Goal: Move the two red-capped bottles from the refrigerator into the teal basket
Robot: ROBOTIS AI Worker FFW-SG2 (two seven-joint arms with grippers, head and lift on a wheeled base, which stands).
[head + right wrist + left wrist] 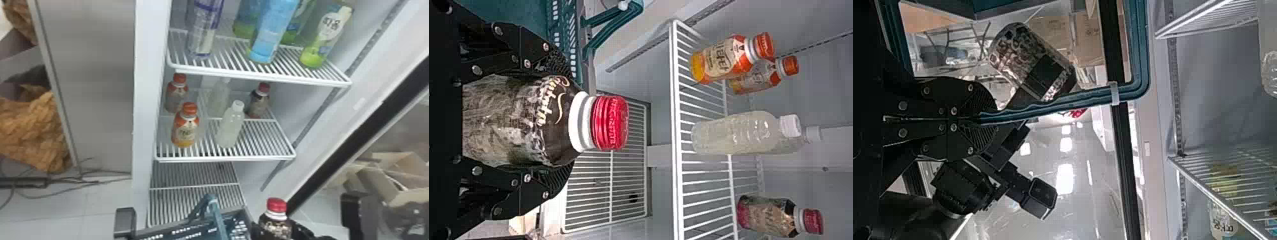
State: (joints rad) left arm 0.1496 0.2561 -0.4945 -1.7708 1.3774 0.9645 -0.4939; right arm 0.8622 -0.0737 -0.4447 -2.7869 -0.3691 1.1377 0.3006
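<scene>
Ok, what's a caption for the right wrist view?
The right gripper holds a red-capped bottle before cloudy bottles on a shelf.

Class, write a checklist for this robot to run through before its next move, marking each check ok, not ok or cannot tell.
1. Right gripper grips a red-capped bottle: ok.
2. Left gripper holds the basket by its handle: ok.
3. Held bottle above the basket: not ok, beside it.
4. Second red-capped bottle off the shelf: not ok.
5. Basket floor free: cannot tell.

Black plates (505, 47), round silver screws (477, 70), ridged black jaws, dark cylindrical joint (964, 184).
</scene>
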